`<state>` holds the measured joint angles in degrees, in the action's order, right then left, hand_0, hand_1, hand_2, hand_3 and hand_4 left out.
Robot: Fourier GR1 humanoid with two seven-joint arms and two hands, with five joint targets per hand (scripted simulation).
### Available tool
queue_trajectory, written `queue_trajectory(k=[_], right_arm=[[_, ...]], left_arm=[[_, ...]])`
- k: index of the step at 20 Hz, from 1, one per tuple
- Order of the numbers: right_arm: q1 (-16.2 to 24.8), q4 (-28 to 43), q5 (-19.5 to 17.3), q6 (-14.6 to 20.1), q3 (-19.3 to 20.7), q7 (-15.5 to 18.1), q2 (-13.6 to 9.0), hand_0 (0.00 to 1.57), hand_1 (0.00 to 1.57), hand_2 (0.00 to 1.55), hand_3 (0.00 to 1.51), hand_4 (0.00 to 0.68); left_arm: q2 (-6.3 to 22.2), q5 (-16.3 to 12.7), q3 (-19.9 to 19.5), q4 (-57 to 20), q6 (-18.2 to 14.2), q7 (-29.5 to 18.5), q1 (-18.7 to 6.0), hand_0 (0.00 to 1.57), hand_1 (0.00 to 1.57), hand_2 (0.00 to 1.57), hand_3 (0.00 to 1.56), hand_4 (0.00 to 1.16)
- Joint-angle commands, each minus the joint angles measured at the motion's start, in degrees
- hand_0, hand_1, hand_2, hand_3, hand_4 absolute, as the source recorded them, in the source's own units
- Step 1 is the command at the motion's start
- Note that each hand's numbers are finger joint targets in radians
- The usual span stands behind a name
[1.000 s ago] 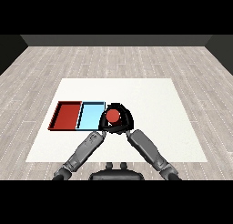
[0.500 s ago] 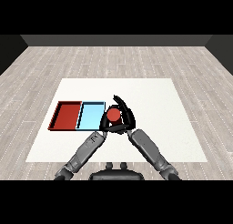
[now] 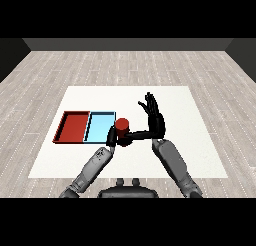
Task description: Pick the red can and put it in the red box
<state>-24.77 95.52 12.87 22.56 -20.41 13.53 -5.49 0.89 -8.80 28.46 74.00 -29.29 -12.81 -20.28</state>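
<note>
You see the left hand (image 3: 113, 138) curled round the red can (image 3: 121, 126) beside the light blue tray (image 3: 98, 127); the right hand (image 3: 154, 117) stands open, fingers straight.

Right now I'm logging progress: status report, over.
Right hand open, fingers raised, thumb reaching toward red can. Left hand at the can, grip unclear. Can upright beside light blue tray, not in red tray.
</note>
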Motion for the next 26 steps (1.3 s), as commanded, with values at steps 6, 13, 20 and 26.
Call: queue_trajectory(k=[6,13,20,26], right_arm=[[6.34,9.38,2.01,-1.64,9.84,-2.85,-3.97,0.0,0.0,0.0,0.0,0.0],[13.44,3.04,7.54,-9.79,17.29,3.0,-7.42,0.0,0.0,0.0,0.0,0.0],[22.44,-2.38,5.16,-12.95,16.15,7.73,-7.44,0.0,0.0,0.0,0.0,0.0],[23.54,-8.83,3.82,-14.49,16.94,11.46,-6.28,0.0,0.0,0.0,0.0,0.0]], left_arm=[[2.68,2.44,-5.86,2.8,1.02,1.91,-0.15,1.57,1.57,1.57,1.46,1.13],[12.12,4.49,-10.13,9.03,3.7,4.21,3.41,1.57,1.57,1.56,1.46,1.11],[18.95,8.67,-15.39,10.23,3.05,12.3,-0.87,1.57,1.57,1.55,1.42,1.14],[21.92,12.23,-18.92,-0.41,4.59,13.0,-4.48,1.44,1.44,1.46,1.39,1.11]])
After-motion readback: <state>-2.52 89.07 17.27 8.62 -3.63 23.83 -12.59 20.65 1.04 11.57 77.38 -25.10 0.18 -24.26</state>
